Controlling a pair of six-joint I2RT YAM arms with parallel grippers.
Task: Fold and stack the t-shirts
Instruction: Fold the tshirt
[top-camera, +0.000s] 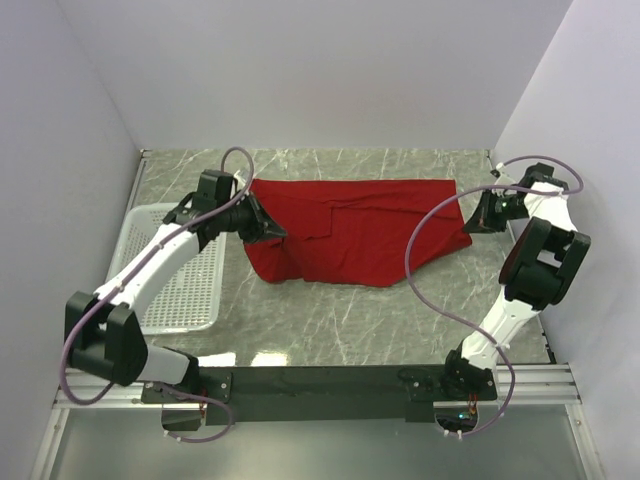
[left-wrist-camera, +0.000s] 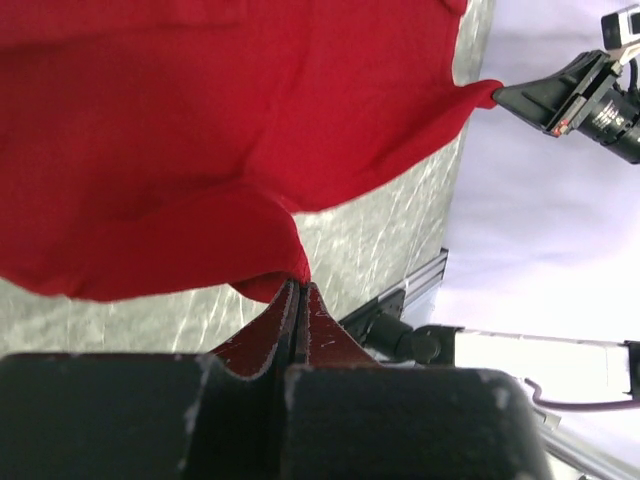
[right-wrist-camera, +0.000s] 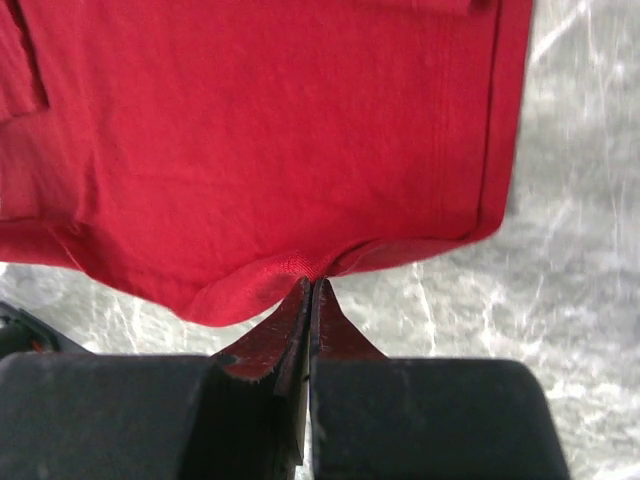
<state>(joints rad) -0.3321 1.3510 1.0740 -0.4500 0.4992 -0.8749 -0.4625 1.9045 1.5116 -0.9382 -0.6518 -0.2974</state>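
- The deep-red t-shirt (top-camera: 360, 235) spreads across the rear middle of the marble-patterned bench (top-camera: 350, 320), pulled out sideways between the two arms.
- The left claw (top-camera: 272, 232) is clamped on the shirt's left edge. In the left wrist view its fingers (left-wrist-camera: 318, 320) press flat together, with a fold of red cloth (left-wrist-camera: 200, 120) pinched at the tips.
- The right claw (top-camera: 470, 222) is clamped on the shirt's right corner, drawing it into a point. In the right wrist view the tips (right-wrist-camera: 310, 285) meet on the stitched hem (right-wrist-camera: 300, 265).
- Whether the shirt's middle rests on the bench or hangs just above it is hard to tell.
- A white mesh basket (top-camera: 190, 290) sits on the bench's left side, partly under the left arm and apart from the shirt.
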